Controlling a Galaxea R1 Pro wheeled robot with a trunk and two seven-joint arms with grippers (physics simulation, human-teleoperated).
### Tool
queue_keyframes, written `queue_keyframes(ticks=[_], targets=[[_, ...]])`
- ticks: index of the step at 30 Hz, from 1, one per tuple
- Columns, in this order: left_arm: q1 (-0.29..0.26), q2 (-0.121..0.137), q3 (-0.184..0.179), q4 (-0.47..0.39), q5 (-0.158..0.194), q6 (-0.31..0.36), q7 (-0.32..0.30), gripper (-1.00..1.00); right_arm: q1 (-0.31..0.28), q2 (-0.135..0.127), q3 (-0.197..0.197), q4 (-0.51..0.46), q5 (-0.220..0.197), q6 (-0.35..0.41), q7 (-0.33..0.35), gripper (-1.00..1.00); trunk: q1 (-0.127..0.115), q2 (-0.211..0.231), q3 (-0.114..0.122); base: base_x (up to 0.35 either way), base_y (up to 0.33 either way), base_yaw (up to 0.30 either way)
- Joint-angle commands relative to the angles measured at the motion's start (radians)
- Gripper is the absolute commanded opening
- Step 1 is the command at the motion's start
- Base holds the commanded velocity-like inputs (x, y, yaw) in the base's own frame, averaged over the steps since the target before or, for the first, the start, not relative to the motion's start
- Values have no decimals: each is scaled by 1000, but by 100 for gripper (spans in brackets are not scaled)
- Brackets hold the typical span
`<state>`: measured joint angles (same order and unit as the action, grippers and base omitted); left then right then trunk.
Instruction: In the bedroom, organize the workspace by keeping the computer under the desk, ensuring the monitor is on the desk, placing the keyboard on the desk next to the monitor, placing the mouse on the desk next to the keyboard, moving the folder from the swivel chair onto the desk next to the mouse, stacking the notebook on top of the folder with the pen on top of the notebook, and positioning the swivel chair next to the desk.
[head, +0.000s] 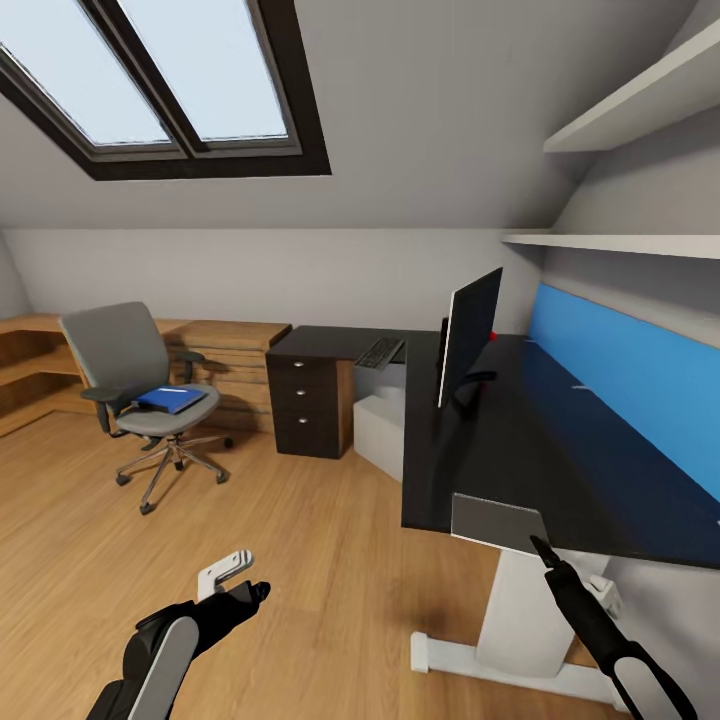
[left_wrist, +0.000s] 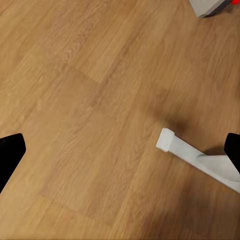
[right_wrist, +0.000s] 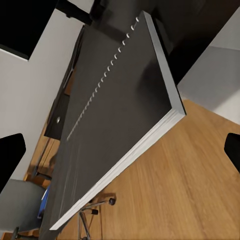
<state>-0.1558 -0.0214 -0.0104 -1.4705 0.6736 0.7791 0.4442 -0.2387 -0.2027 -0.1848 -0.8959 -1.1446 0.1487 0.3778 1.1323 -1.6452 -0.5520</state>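
The swivel chair (head: 125, 375) stands on the floor at the left, apart from the desk (head: 560, 470), with the blue folder (head: 170, 399) on its seat. The monitor (head: 468, 335) stands edge-on on the desk. The keyboard (head: 380, 352) lies on the desk's far wing, and the computer (head: 380, 435) sits under it. The grey notebook (head: 497, 522) (right_wrist: 115, 125) lies at the desk's near edge. My right gripper (head: 541, 548) (right_wrist: 120, 150) is open just in front of it. My left gripper (head: 250, 590) (left_wrist: 120, 155) hangs open over the floor. No pen can be made out on the desk. The mouse is out of view.
A dark three-drawer unit (head: 310, 405) holds up the desk's far end, and low wooden cabinets (head: 235, 360) run along the back wall. The white desk foot (head: 480, 655) (left_wrist: 195, 155) rests on the floor below my right arm. A blue wall panel (head: 630, 370) backs the desk, with shelves above.
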Motion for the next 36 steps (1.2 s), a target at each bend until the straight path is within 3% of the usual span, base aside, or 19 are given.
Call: queue_keyframes(ticks=[1, 36], targets=[[-1, 0, 0, -1, 11, 2, 10, 100, -1, 0, -2, 0, -10, 9, 3, 100, 0, -1, -1, 13, 0, 0], [-1, 1, 1, 1, 11, 2, 11, 100, -1, 0, -2, 0, -10, 12, 4, 100, 0, -1, -1, 33, 0, 0]])
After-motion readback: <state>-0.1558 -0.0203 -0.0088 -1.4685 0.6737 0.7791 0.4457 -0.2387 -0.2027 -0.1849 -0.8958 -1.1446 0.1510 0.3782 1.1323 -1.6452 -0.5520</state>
